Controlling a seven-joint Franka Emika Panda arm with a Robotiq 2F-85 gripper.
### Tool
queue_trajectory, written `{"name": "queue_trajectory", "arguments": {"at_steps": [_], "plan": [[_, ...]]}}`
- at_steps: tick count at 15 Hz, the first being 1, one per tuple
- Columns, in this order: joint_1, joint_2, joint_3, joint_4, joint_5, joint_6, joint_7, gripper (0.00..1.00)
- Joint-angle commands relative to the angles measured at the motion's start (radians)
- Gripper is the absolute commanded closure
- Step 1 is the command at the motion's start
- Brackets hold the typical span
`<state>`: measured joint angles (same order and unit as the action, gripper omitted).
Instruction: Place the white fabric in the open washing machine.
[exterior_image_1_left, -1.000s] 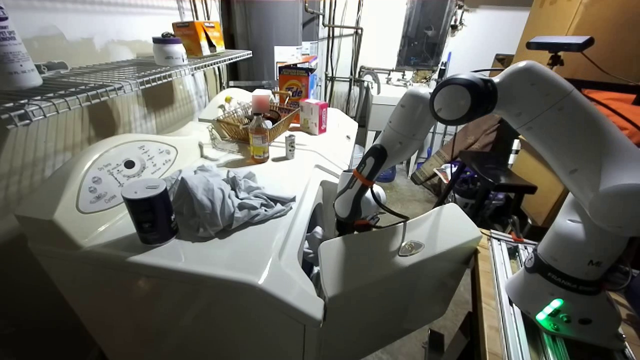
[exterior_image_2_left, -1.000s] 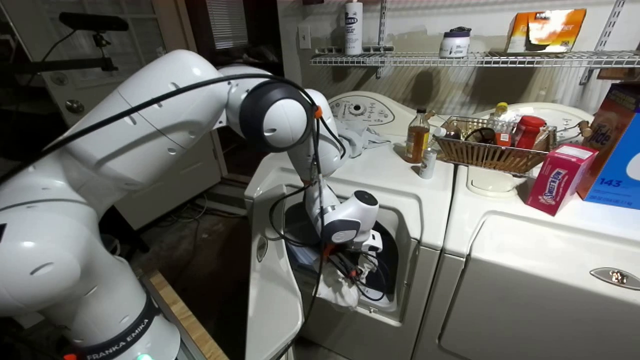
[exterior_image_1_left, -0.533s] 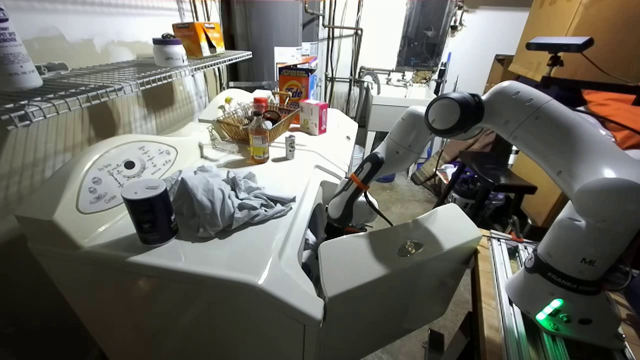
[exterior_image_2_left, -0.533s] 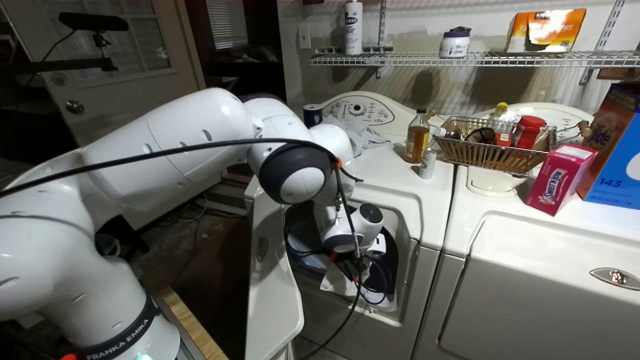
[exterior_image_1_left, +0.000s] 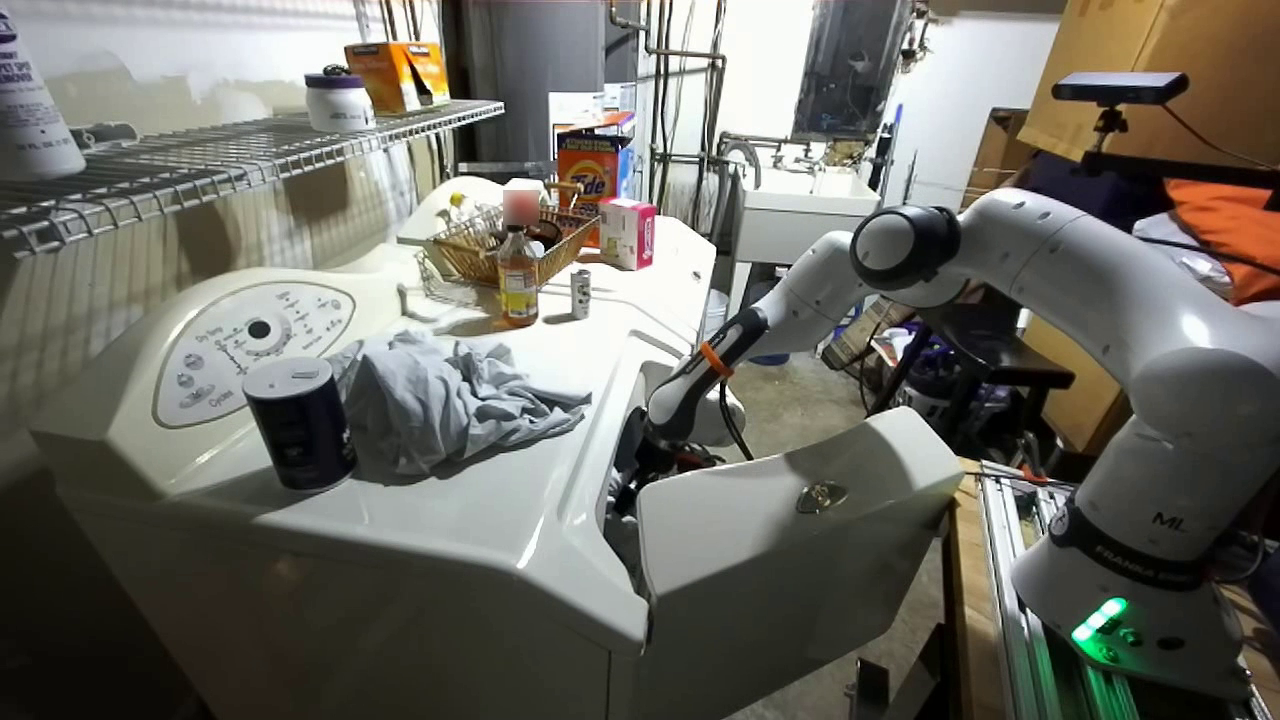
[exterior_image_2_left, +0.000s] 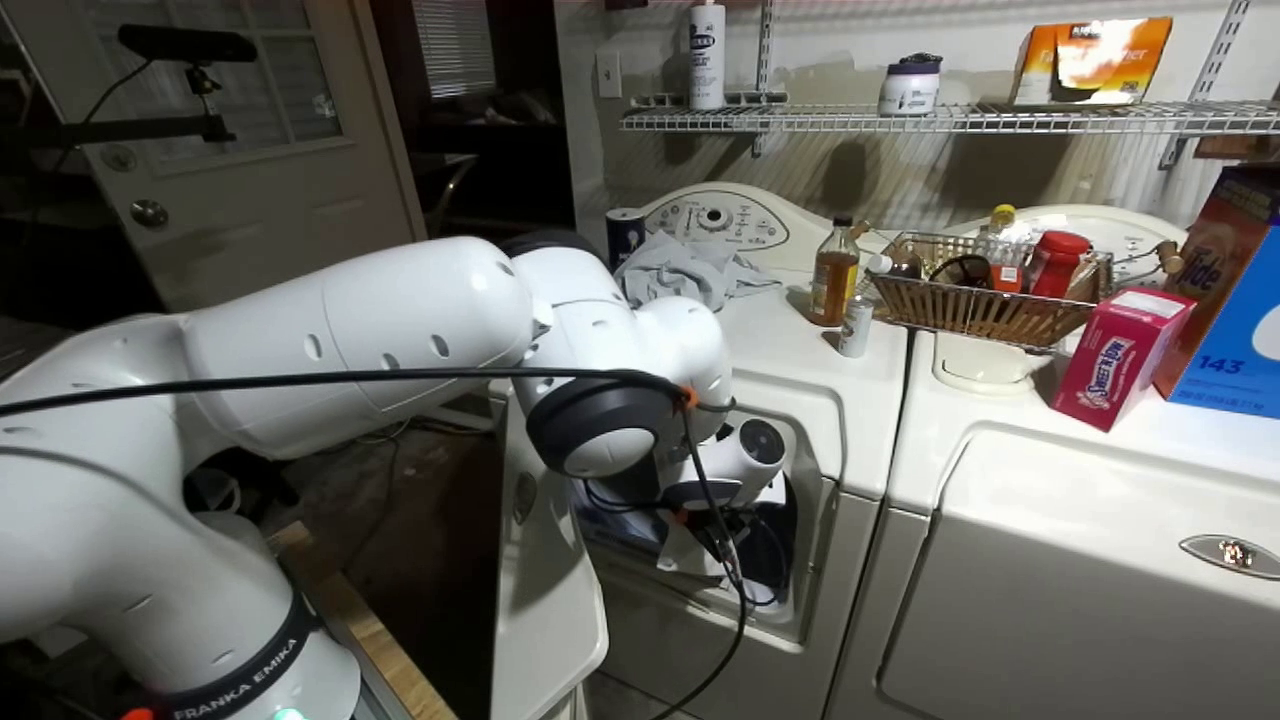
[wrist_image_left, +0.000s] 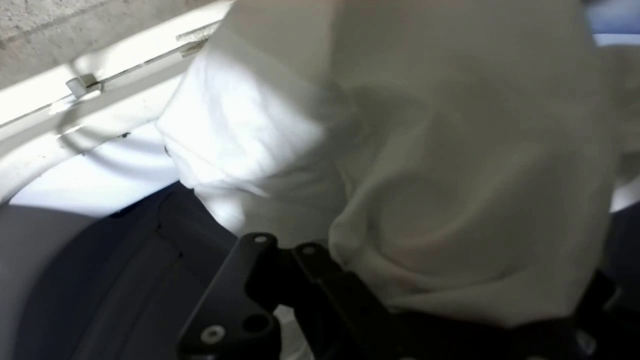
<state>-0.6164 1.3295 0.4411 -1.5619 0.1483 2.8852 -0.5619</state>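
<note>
The white fabric (wrist_image_left: 450, 165) fills most of the wrist view, bunched against my gripper (wrist_image_left: 440, 295) and covering its fingertips. In an exterior view the fabric (exterior_image_2_left: 688, 553) hangs from my gripper (exterior_image_2_left: 728, 535) inside the opening of the machine (exterior_image_2_left: 818, 560). The gripper appears shut on the fabric, though the grip itself is hidden. The machine's front door (exterior_image_2_left: 545, 560) stands open; it also shows in an exterior view (exterior_image_1_left: 790, 530). The dark drum interior shows beside the fabric in the wrist view. Some pale cloth (exterior_image_1_left: 622, 540) shows low in the opening.
A crumpled grey cloth (exterior_image_1_left: 440, 400) and a dark canister (exterior_image_1_left: 300, 425) stand on the machine top. An amber bottle (exterior_image_1_left: 518, 285), a small can (exterior_image_1_left: 580, 293) and a basket (exterior_image_2_left: 985, 310) are farther along. A wire shelf (exterior_image_2_left: 950, 120) runs above.
My arm has lowered and reached farther into the machine opening. The white fabric has moved with the gripper, from hanging over the opening's lower edge to farther inside it.
</note>
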Motion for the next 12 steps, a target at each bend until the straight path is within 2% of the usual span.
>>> {"name": "queue_trajectory", "arguments": {"at_steps": [1,3,6,12], "plan": [[-0.006,0.008,0.006,0.007,-0.022,-0.002,0.014,1.00],[-0.005,0.008,0.008,0.008,-0.022,-0.002,0.013,1.00],[0.017,0.069,0.019,0.077,-0.026,-0.045,0.002,1.00],[-0.011,0.227,0.150,0.261,-0.017,-0.042,-0.089,1.00]]}}
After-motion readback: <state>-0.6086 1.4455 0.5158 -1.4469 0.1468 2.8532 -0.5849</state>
